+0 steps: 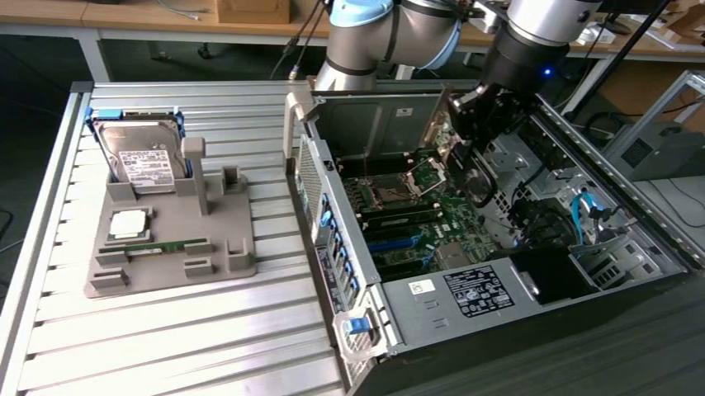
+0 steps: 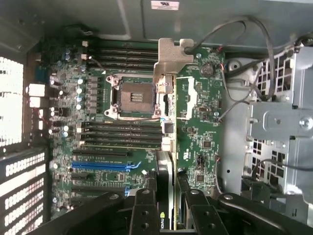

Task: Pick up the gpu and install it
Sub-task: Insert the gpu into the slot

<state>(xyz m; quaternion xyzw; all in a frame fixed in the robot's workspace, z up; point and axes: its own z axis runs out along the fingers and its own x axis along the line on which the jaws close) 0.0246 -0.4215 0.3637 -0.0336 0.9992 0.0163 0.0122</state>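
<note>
**Gripper:** The gripper (image 1: 474, 132) is partly closed, with the gpu (image 1: 471, 177) clamped between its fingers (image 2: 144, 210). It is held above the open case (image 1: 424, 318).

**Position of the task's thing:** The gpu is not seated. It hangs clear of the motherboard (image 1: 414, 223), over the region beside the CPU socket (image 2: 133, 95).

**Deciding relation:** In the wrist view the gpu (image 2: 166, 169) is seen edge-on. Its long axis runs away from the gripper (image 2: 168, 200) toward the silver bracket (image 2: 171, 61) at the far end. That axis is judged to lie across the blue slot (image 2: 105, 165), not along it. The slot lies off to one side of the card, not beneath it.

**Not established:**
- The card's connector edge is not seen.
- How high the card stands above the board cannot be told.
</note>
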